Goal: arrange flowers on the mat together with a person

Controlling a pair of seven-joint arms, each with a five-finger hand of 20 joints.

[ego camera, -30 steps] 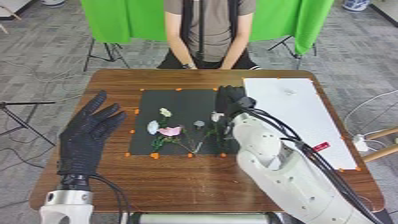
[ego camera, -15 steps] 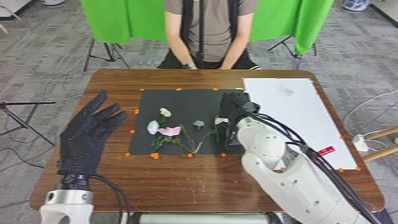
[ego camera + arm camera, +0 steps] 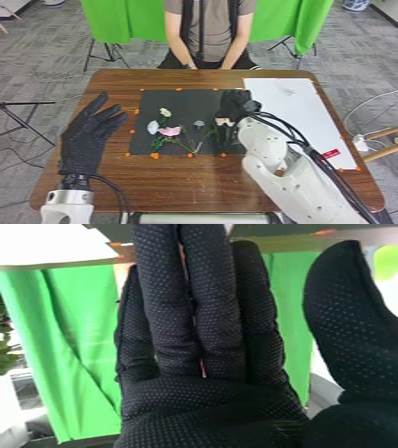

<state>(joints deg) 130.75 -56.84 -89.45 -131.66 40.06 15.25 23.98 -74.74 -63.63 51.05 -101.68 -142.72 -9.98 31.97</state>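
You seem to be placing the pale flower point(image 3: 224, 121) on the right of the mat point(image 3: 184, 107). Your right hand point(image 3: 209, 406) has straight fingers, thumb wide; lift clear gently.

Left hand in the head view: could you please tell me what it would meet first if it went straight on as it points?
Probably the green cloth beyond the table; the left hand would likely pass left of the dark mat, though its height is unclear.
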